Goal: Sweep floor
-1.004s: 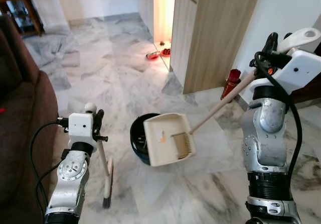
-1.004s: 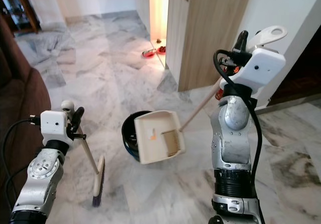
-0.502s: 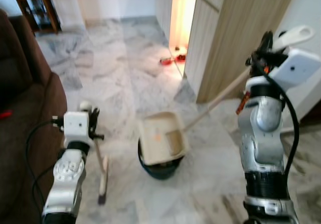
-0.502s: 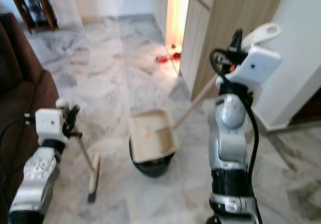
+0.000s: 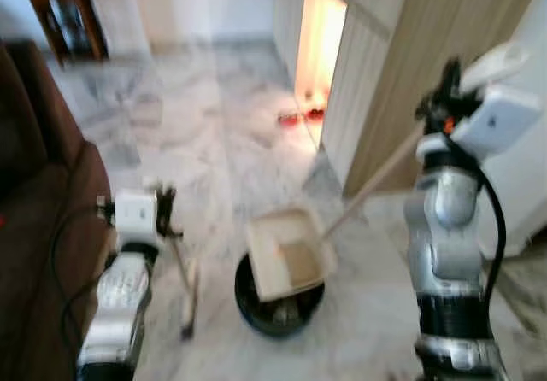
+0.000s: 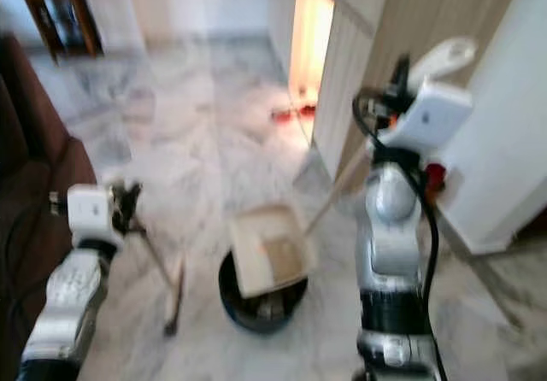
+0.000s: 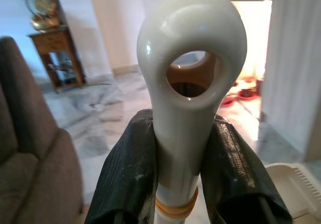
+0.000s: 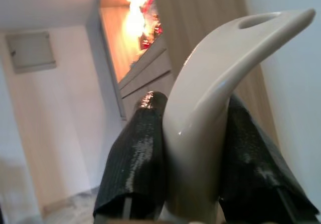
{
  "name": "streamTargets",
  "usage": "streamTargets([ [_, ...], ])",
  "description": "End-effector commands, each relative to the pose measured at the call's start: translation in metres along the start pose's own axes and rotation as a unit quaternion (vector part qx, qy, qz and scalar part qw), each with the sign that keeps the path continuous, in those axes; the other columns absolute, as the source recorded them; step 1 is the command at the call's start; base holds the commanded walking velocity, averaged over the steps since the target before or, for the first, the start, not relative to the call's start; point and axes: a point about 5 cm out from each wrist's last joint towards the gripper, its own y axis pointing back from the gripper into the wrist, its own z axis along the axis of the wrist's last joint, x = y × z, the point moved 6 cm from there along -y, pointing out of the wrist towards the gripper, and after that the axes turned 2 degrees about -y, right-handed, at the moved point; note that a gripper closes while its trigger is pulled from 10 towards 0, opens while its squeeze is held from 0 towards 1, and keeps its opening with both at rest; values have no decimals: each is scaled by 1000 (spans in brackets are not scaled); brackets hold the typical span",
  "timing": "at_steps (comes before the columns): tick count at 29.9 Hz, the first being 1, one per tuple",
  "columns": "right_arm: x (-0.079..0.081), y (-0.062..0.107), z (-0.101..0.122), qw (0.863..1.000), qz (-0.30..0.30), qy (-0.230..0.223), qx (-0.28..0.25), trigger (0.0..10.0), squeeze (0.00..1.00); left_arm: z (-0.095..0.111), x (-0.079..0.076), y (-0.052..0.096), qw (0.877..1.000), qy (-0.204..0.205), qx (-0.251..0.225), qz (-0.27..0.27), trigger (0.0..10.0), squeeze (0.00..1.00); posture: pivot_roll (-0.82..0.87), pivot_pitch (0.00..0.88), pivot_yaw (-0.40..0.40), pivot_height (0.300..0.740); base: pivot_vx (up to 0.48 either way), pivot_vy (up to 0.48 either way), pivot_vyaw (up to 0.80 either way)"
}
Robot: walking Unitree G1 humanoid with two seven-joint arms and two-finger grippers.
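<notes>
A cream dustpan (image 5: 289, 263) hangs tilted over a black round bin (image 5: 278, 306) on the marble floor. Its long wooden handle (image 5: 376, 180) rises to my right gripper (image 5: 448, 90), which is shut on the handle's cream end piece (image 8: 200, 123). My left gripper (image 5: 164, 212) is shut on the top of a short broom (image 5: 186, 294), whose cream looped handle end (image 7: 190, 78) shows between the black fingers (image 7: 131, 179). The broom leans with its bristle head (image 5: 188, 319) on the floor left of the bin. The eye views are blurred.
A brown sofa (image 5: 38, 202) runs along the left. A wood-panelled cabinet (image 5: 393, 65) stands behind the bin, beside a lit opening with red items (image 5: 301, 118) on the floor. A dark wooden side table (image 5: 68, 18) is at the back left. A red object (image 6: 436, 178) sits by the right wall.
The whole picture has shifted and blurred, so the camera has moved. The dustpan sits flatter over the bin, and more of the bin shows in front. Both grippers keep their hold.
</notes>
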Motion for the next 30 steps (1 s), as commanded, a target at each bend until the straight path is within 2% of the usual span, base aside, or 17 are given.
streamTargets([
  [1,-4,-4,21,999,-5,1,-41,10000,0,15,-9,-4,999,5,-30,-11,10000,0,-14,0,11,740,405,0,0],
  [10,-2,-4,22,999,-1,-3,-42,10000,0,15,-9,-3,999,6,-32,-10,10000,0,-15,0,10,740,388,0,0],
  [19,4,-3,21,999,12,-5,-38,10000,0,16,-10,-3,999,7,-35,-12,10000,0,-15,0,6,740,0,0,0],
  [25,29,3,20,997,69,-4,-36,10000,0,15,-10,-2,999,9,-35,-15,10000,0,-12,0,4,740,0,0,0],
  [28,54,12,22,992,121,8,-44,10000,0,16,-12,-1,999,12,-36,-16,10000,0,-12,0,4,740,0,0,0],
  [30,71,19,22,989,144,-7,-43,10000,0,16,-13,-1,999,15,-36,-17,10000,0,-12,0,4,740,0,0,0],
])
